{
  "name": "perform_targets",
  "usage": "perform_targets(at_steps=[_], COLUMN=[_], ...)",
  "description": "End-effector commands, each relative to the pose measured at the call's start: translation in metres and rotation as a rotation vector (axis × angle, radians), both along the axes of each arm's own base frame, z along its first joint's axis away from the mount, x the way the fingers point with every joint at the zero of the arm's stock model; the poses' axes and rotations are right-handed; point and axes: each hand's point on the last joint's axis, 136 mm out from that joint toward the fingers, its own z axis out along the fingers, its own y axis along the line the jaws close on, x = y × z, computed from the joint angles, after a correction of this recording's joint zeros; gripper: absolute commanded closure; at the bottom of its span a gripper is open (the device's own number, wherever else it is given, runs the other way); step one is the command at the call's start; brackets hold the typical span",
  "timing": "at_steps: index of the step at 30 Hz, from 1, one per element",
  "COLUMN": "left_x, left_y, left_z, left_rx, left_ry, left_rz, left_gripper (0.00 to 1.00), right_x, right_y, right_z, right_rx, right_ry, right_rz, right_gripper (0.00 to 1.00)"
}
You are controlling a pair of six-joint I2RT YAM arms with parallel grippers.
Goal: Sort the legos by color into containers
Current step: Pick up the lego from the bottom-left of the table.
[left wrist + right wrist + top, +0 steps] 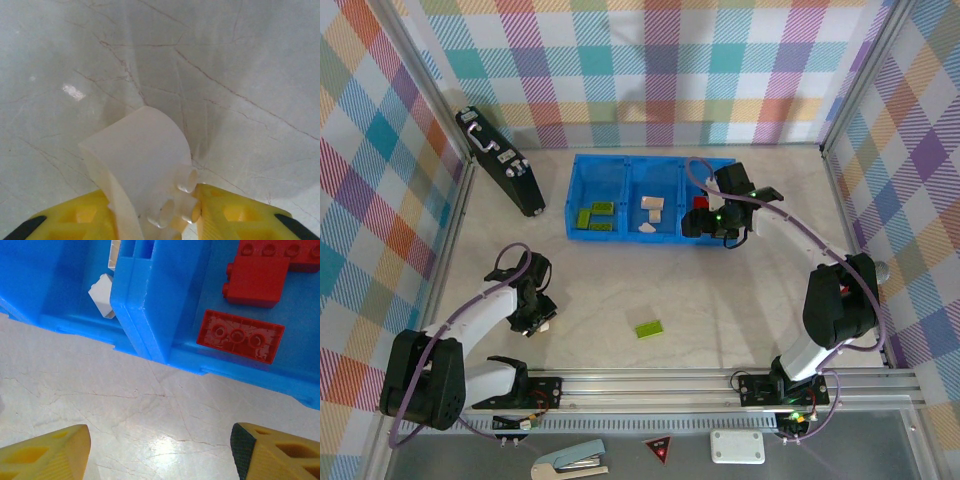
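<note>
Left pincer (155, 207) astride lego (140, 150), studs rightward

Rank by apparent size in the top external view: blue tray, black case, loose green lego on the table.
Largest to smallest:
1. blue tray
2. black case, clearly smaller than the tray
3. green lego, by far the smallest

Blue tray (610, 160) holds sorted legos (597, 215) — green brick (648, 328) (flat) lies outside, cream brick (140, 155) in left gripper (155, 212).

A loose lego (648, 328) lies before the tray (588, 180) — case (500, 162) left, seemingly leaning.
</note>
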Motion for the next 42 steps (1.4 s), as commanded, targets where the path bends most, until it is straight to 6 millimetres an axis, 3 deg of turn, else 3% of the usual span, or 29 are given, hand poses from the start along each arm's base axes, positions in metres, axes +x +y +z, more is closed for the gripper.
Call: perform_targets(at_steps=[1,11,26,34,42], left_x=[0.001,0.016,0.056,0.096,0.145], left_y=[-0.002,-0.002,-0.014,-0.023,-0.043], left_z=[-0.002,0.023,0.085,0.112,0.121], left_rx=[0.001,0.018,0.015,0.040,0.015], left_ry=[0.008,-0.049,-0.187,-0.225,-0.232], left_rz=[-0.031,-0.106,-0.320,-0.448,-0.550], left_gripper=[0.65,0.72,0.78,0.78,0.79], right_x=[-0.003,-0.003,-0.018,-0.032,-0.039], right_y=[-0.002,-0.007,-0.022,-0.036,-0.050], right_z=[0.010,0.007,-0.004,0.003,0.011], right_rx=[0.006,-0.025,-0.078,-0.111,-0.155], right_ry=[-0.029,-0.020,0.024,0.030,0.028], right_rz=[0.008,0.001,-0.042,-0.102,-0.161], right_gripper=[0.25,0.25,0.25,0.25,0.25])
